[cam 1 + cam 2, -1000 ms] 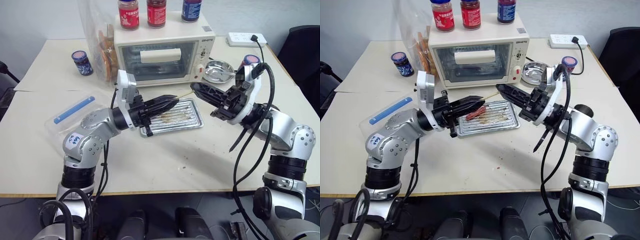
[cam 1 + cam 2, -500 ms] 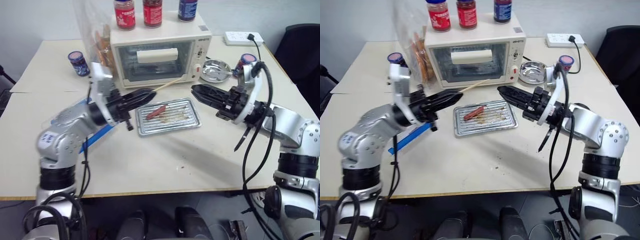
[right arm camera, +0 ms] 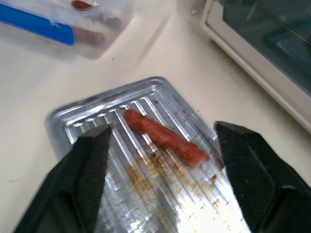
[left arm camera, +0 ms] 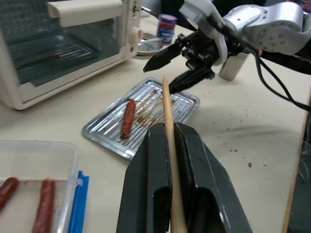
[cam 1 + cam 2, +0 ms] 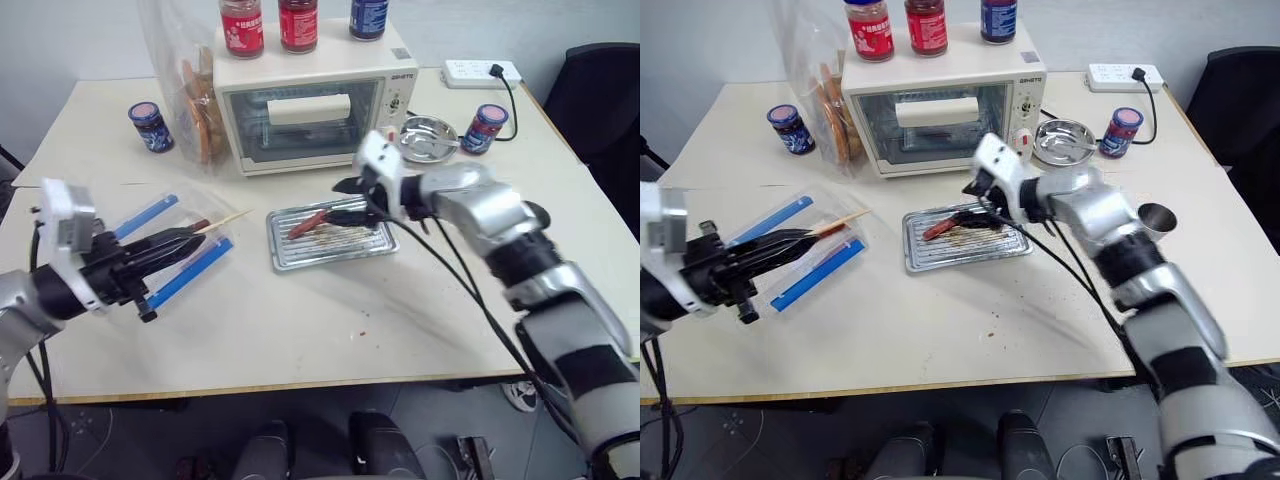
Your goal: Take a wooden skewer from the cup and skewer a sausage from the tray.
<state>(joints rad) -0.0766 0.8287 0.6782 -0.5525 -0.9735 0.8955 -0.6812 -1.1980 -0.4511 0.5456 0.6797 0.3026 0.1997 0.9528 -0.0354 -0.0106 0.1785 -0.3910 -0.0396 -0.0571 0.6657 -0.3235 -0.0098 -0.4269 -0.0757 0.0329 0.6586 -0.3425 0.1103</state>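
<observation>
My left gripper (image 4: 167,127) is shut on the wooden skewer (image 4: 165,102), which sticks out past its fingertips. It hovers over a clear plastic box, left of the tray (image 5: 375,240). A reddish-brown sausage (image 3: 165,137) lies on the tray's ribbed base near its far left corner. My right gripper (image 3: 161,129) is open just above the tray, with a finger on each side of the sausage and not gripping it. The metal cup (image 5: 1155,218) stands on the table to the right, beside my right forearm.
A toaster oven (image 5: 310,110) with jars on top stands behind the tray, next to a plastic bag (image 5: 185,90). The clear box with blue clips (image 5: 170,255) holds more sausages. Farther back are a round steel dish (image 5: 430,138), two pink-topped jars (image 5: 485,127) and a power strip (image 5: 480,72).
My left gripper has swung left with the skewer, from the tray to over the plastic box. My right gripper has opened, rolled and come down over the sausage in the tray.
</observation>
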